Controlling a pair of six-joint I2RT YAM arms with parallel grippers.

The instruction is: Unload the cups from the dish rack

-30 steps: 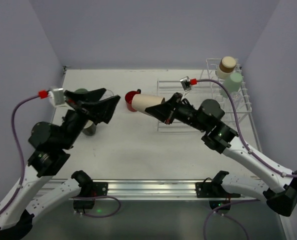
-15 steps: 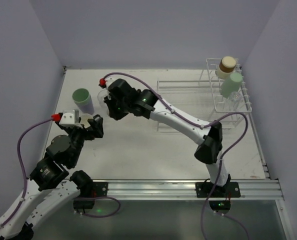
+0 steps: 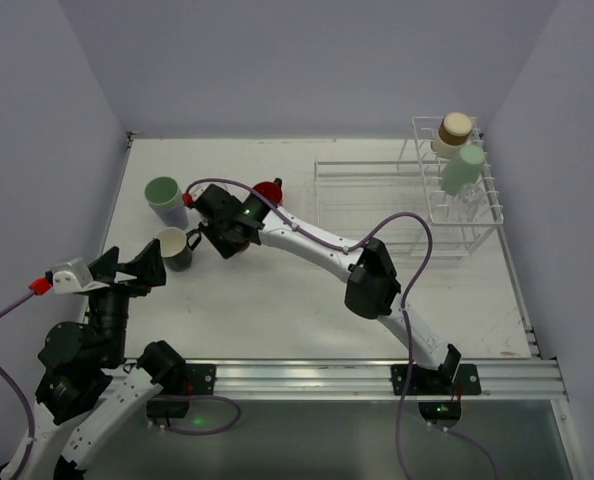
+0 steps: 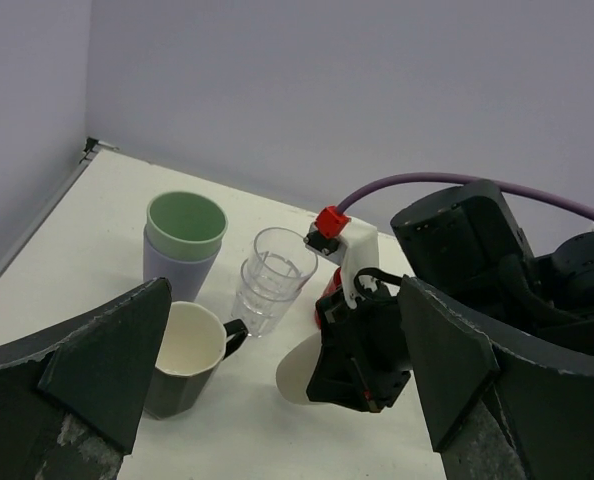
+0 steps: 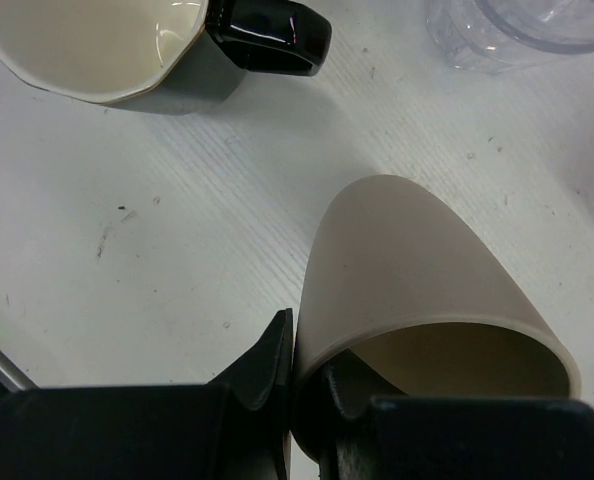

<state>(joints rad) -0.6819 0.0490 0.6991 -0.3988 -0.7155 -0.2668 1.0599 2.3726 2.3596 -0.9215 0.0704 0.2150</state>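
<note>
Left arm (image 3: 77,352) tucked low near own base, wrist raised, left gripper (image 3: 132,266) jaws spread wide. Right arm (image 3: 372,285) stretched far across to left side, elbow bent, right gripper (image 3: 217,238) pinched tight on tan cup (image 5: 427,260) wall

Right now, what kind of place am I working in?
Probably a lab test cell, not a kitchen: plain lavender walls box in a white table, with an aluminium rail at its near edge.

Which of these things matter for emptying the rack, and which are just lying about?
Job: dish rack, tan-brown cup and pale green cup in it; outside it: lavender tumbler, black-handled mug, clear glass, red mug; beige cup in right gripper.
Just there: purple cables, metal rail.
</note>
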